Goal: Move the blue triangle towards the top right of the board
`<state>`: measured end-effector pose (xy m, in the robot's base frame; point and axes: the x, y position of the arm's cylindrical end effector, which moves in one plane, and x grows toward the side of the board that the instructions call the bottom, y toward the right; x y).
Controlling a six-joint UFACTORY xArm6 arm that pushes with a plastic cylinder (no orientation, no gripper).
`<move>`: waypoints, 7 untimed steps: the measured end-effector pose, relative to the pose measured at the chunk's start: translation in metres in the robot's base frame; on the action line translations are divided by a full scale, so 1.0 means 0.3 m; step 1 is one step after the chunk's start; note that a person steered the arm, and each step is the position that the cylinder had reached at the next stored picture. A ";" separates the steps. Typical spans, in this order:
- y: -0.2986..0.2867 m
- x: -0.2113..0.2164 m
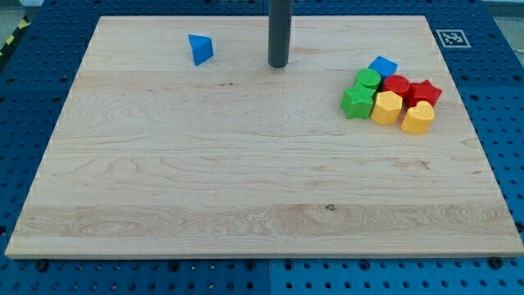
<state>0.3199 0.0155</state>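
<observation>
The blue triangle (200, 48) lies near the view's top, left of centre, on the wooden board (246, 180). My tip (278, 65) is the lower end of a dark rod that comes down from the view's top edge. It stands to the right of the blue triangle, apart from it by a clear gap, and touches no block.
A tight cluster sits at the view's right: a blue cube (382, 66), a green block (368, 79), a green star (356, 102), a red block (397, 85), a red star (424, 93), a yellow hexagon (386, 107) and a yellow heart (417, 119). A printed marker tag (450, 38) is at the top right corner.
</observation>
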 end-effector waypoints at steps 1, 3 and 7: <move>-0.107 0.079; -0.326 0.233; -0.408 -0.073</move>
<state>0.2979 -0.1069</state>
